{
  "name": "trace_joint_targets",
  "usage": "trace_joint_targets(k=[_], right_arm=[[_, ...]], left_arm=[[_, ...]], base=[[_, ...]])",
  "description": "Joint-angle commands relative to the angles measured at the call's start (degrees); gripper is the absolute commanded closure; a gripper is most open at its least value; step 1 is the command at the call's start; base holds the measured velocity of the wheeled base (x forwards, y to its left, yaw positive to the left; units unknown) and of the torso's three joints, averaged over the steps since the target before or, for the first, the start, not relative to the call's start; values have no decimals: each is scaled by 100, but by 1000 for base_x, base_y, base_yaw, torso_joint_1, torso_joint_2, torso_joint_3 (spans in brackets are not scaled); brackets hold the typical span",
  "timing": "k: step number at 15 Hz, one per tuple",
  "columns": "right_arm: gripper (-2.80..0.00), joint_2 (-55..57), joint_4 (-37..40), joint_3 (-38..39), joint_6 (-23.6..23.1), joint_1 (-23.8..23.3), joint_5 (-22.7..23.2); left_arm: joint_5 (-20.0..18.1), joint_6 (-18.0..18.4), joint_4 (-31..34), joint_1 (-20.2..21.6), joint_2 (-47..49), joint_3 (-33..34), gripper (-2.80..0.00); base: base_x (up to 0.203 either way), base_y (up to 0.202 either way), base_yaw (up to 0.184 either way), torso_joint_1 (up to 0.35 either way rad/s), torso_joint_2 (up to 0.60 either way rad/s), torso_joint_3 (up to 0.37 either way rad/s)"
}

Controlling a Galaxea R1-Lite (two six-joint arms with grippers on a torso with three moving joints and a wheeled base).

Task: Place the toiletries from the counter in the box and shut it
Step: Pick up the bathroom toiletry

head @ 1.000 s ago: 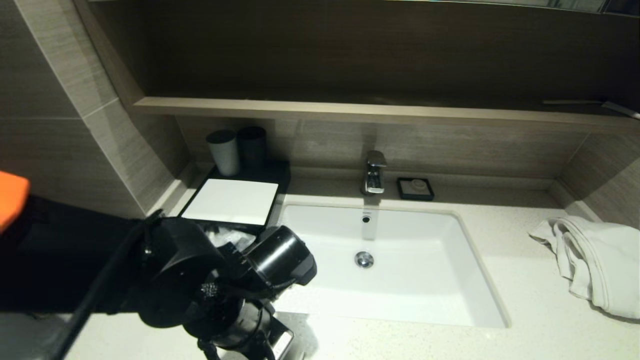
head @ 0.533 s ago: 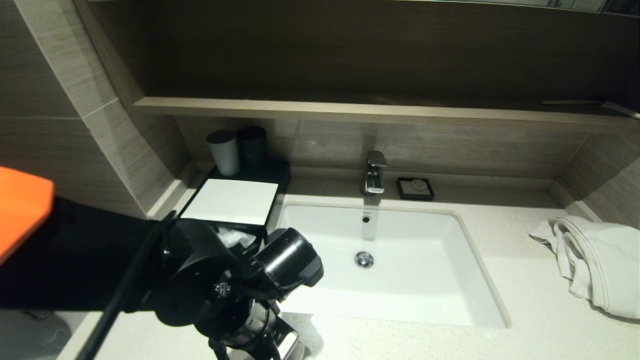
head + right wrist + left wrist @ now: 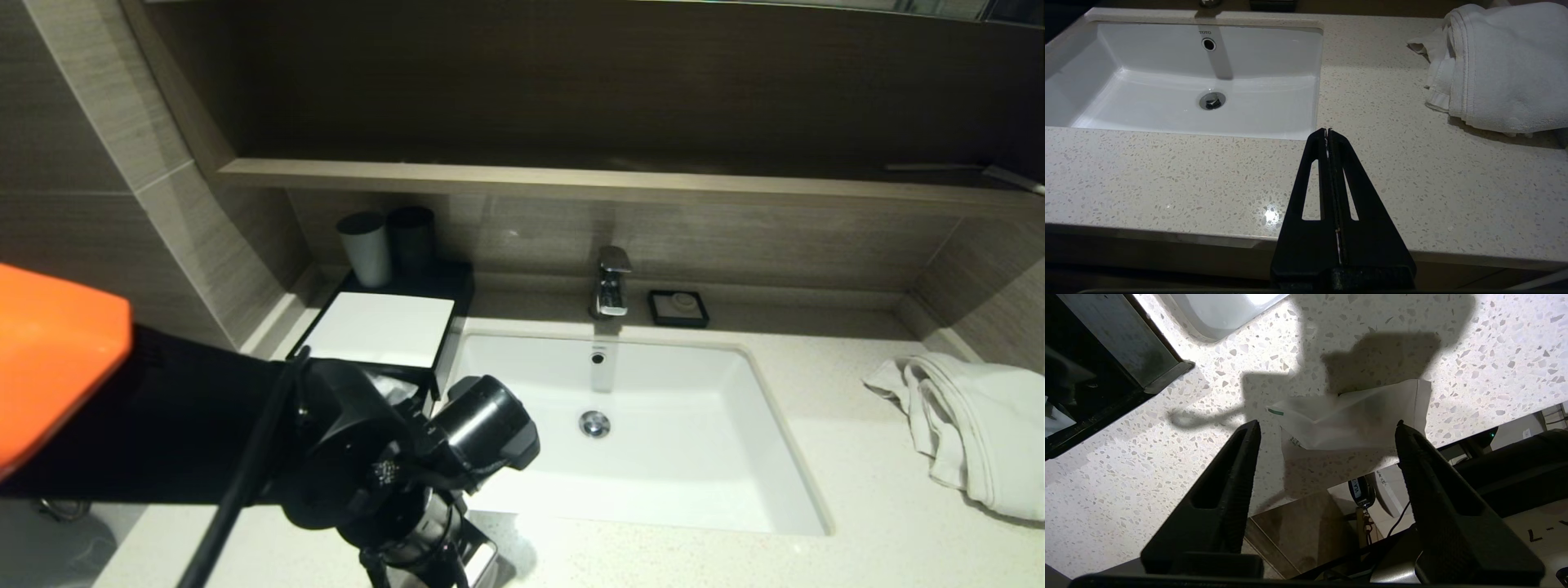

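Observation:
A translucent white sachet (image 3: 1363, 416) lies flat on the speckled counter (image 3: 1126, 465) close to its front edge. My left gripper (image 3: 1326, 424) is open above it, one fingertip on each side, not touching. In the head view my left arm (image 3: 384, 474) hides the sachet and the fingers. The black box (image 3: 441, 359) stands left of the sink, its white lid (image 3: 377, 328) lying flat on top, with pale packets (image 3: 393, 385) showing at the front. A box corner shows in the left wrist view (image 3: 1147, 371). My right gripper (image 3: 1327, 131) is shut and empty over the front counter.
The white sink (image 3: 694, 474) fills the middle, with the faucet (image 3: 611, 282) and a black soap dish (image 3: 678, 308) behind it. Two cups (image 3: 366, 247) stand behind the box. A white towel (image 3: 971, 425) lies at the right. The counter's front edge is just in front of the sachet.
My left arm has moved right and a little toward the front edge, away from the box. The right arm has not moved.

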Motion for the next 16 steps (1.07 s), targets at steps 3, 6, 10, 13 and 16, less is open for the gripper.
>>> trace_joint_targets(k=[3, 6, 10, 13, 16], right_arm=[[0, 0, -1, 0, 1, 0, 4], [0, 0, -1, 0, 1, 0, 4], [0, 0, -1, 0, 1, 0, 4], [0, 0, -1, 0, 1, 0, 4], [0, 0, -1, 0, 1, 0, 4]], left_arm=[[1, 79, 16, -34, 65, -13, -280], [1, 140, 38, -34, 251, -38, -280], [1, 161, 43, -43, 350, -72, -280], [7, 192, 28, -43, 487, -95, -280], [-7, 193, 43, -60, 608, -180, -280]], base=[[0, 0, 0, 0, 0, 0], [0, 0, 0, 0, 0, 0], [0, 0, 0, 0, 0, 0], [0, 0, 0, 0, 0, 0], [0, 0, 0, 0, 0, 0]])
